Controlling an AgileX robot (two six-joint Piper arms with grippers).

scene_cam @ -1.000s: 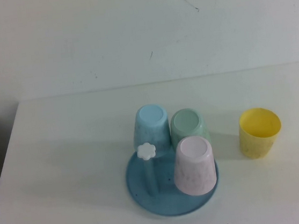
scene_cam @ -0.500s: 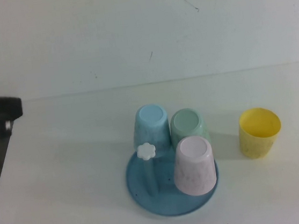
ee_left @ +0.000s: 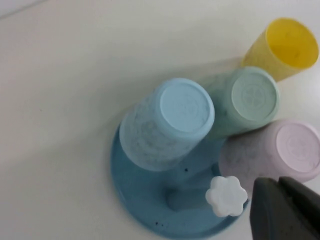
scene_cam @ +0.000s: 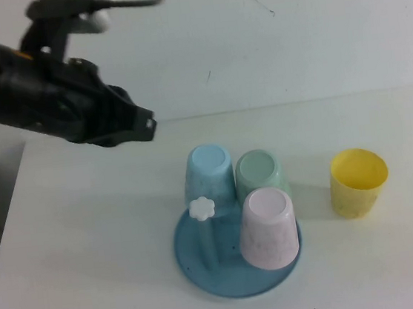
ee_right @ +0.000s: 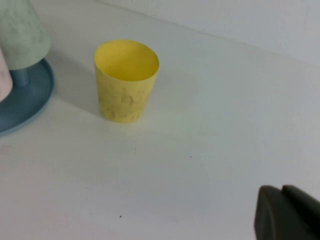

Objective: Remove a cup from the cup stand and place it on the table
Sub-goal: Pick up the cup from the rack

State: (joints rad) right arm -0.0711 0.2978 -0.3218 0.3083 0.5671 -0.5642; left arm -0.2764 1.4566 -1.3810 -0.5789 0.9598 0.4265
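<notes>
The sky-blue cup [scene_cam: 209,173] sits upside down on a peg at the back left of the round blue cup stand [scene_cam: 204,263]; it also shows in the left wrist view [ee_left: 167,122]. My left gripper [scene_cam: 145,124] hovers above the table [scene_cam: 90,250], up and to the left of the stand, fingers together and empty. In the left wrist view the left gripper [ee_left: 278,187] is beside the bare white flower knob [ee_left: 226,195]. My right gripper [ee_right: 281,194] is shut, out of the high view, over bare table to the right of the yellow cup [ee_right: 126,80].
A mint-green cup [scene_cam: 259,173] and a pink cup [scene_cam: 268,226] sit upside down on the stand. The yellow cup [scene_cam: 357,182] stands upright on the table right of the stand. One peg with a white knob [scene_cam: 202,209] is bare.
My left arm has swung into the high view from the left edge and now reaches toward the stand. The cups and the stand have not moved.
</notes>
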